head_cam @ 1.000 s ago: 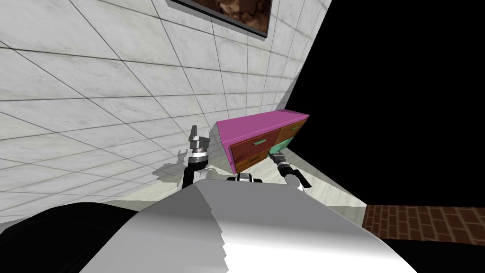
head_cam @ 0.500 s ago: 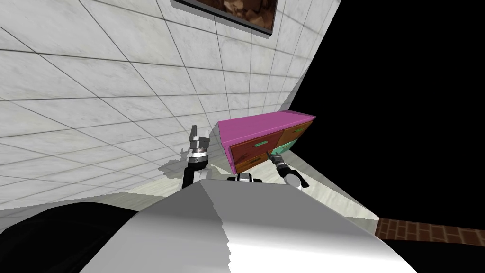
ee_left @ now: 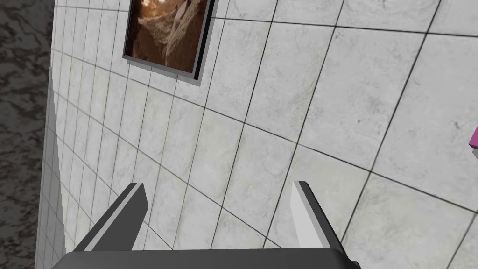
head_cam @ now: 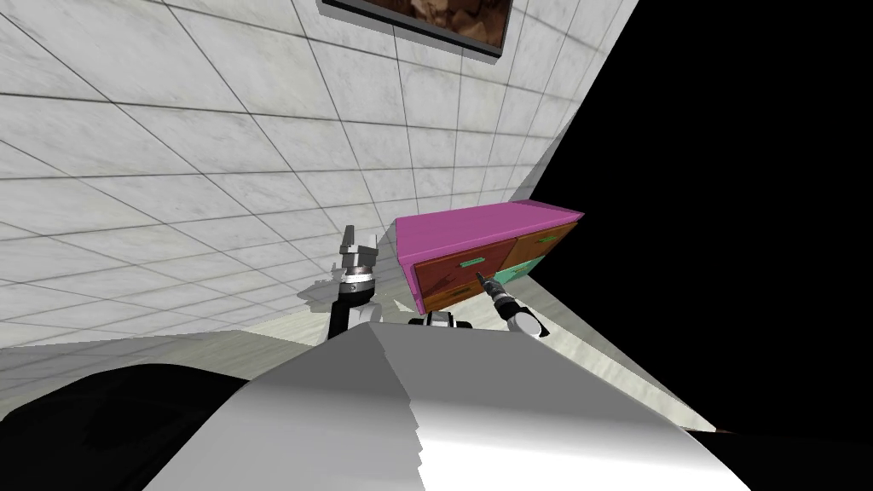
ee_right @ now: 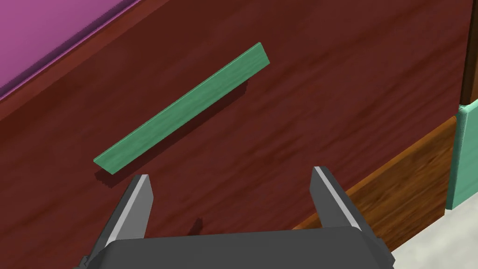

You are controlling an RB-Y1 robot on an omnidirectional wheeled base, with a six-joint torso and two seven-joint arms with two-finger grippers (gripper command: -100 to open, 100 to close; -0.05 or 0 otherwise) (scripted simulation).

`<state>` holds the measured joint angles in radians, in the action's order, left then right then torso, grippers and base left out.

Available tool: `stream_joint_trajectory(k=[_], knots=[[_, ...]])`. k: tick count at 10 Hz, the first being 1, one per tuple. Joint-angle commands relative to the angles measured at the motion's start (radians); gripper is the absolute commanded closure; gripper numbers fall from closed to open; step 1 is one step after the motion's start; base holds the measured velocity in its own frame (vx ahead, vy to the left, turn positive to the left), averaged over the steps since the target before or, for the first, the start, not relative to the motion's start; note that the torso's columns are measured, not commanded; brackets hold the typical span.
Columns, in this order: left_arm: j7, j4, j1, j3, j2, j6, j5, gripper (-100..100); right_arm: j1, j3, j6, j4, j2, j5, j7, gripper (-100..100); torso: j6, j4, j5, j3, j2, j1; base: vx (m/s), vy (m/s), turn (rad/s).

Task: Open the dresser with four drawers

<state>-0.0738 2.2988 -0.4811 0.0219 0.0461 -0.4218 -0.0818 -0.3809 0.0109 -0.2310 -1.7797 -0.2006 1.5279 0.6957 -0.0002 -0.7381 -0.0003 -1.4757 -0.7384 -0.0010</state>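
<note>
Dresser point(head_cam: 486, 226) by the tiled wall point(head_cam: 213, 170) ahead of us, pink flat top, wood-grain fronts, our right gripper point(ee_right: 232, 176) stretched to the dark red drawer point(ee_right: 303, 93), fingers spread, flat green bar handle point(ee_right: 182, 108) just beyond them, left gripper point(ee_left: 218, 186) raised, fingers apart

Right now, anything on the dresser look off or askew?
One thing: the teal drawer front at the lower right of the dresser seems to stand slightly proud of the brown fronts beside it, as if ajar. The green handle ahead of the open right gripper looks intact; its slant is the camera's.
</note>
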Motion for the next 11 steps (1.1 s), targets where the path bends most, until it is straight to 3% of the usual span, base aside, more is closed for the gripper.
stream_joint_trajectory(k=[1,2,5,8,11], knots=[[0.000,0.000,0.000,0.000,0.000,0.000,0.000,0,0.007,-0.003,-0.035,0.023,0.022,0.068,0.037,-100,0.000,0.000,0.000,0.000,0.000,-0.001,0.035,-0.059,0.050],[0.000,0.000,0.000,0.000,0.000,0.000,0.000,0,0.007,-0.003,-0.035,0.023,0.022,0.068,0.040,-100,0.001,0.000,0.000,0.000,0.000,0.002,0.022,-0.009,-0.018],[0.000,0.000,0.000,0.000,0.000,0.000,0.000,0,0.015,-0.005,-0.068,0.051,0.056,0.146,0.070,-100,0.000,0.000,0.000,0.000,0.001,0.001,0.026,-0.025,0.099],[0.000,0.000,0.000,0.000,0.000,0.000,0.000,0,0.025,-0.009,-0.107,0.081,0.128,0.234,0.104,-100,0.000,0.000,0.000,0.000,0.000,0.000,0.023,-0.051,0.092],[0.000,0.000,0.000,0.000,0.000,0.000,0.000,0,0.028,-0.010,-0.122,0.093,0.194,0.270,0.118,-100,0.000,0.000,0.001,0.000,0.000,0.003,0.017,-0.028,0.042]])
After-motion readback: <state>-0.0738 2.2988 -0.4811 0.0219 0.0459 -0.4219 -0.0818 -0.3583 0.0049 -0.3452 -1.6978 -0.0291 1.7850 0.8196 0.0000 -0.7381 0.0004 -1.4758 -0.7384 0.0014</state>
